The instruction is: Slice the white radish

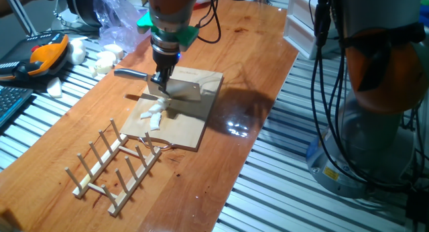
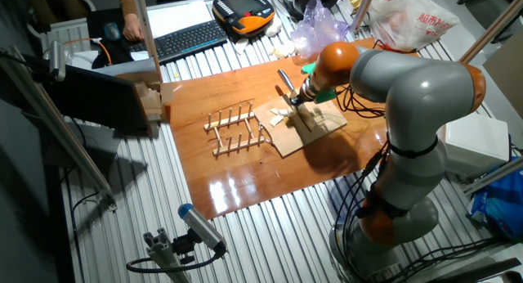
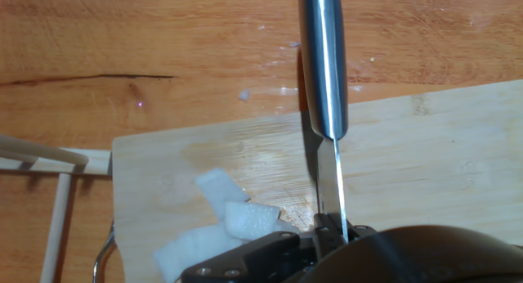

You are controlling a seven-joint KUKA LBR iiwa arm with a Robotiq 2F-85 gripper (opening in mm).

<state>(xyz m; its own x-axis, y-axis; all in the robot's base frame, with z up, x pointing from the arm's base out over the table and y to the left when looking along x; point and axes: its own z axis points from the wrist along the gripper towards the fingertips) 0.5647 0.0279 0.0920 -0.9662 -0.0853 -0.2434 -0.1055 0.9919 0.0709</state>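
Note:
The white radish (image 1: 154,115) lies as several small pale pieces on the left part of the wooden board (image 1: 194,128). My gripper (image 1: 161,82) stands just behind them, shut on a knife (image 1: 182,90) with a steel handle (image 1: 131,73) that points left. In the hand view the knife (image 3: 322,78) shows edge-on, its blade standing on the board (image 3: 425,168) just right of the radish pieces (image 3: 233,213). In the other fixed view the gripper (image 2: 299,103) is over the board (image 2: 319,126), with the pieces (image 2: 279,115) beside it.
A wooden dish rack (image 1: 114,166) lies on the table in front of the board, close to its near left corner. Larger white lumps (image 1: 104,60), a plastic bag (image 1: 115,23) and an orange teach pendant (image 1: 41,56) are at the back left. The table edge runs on the right.

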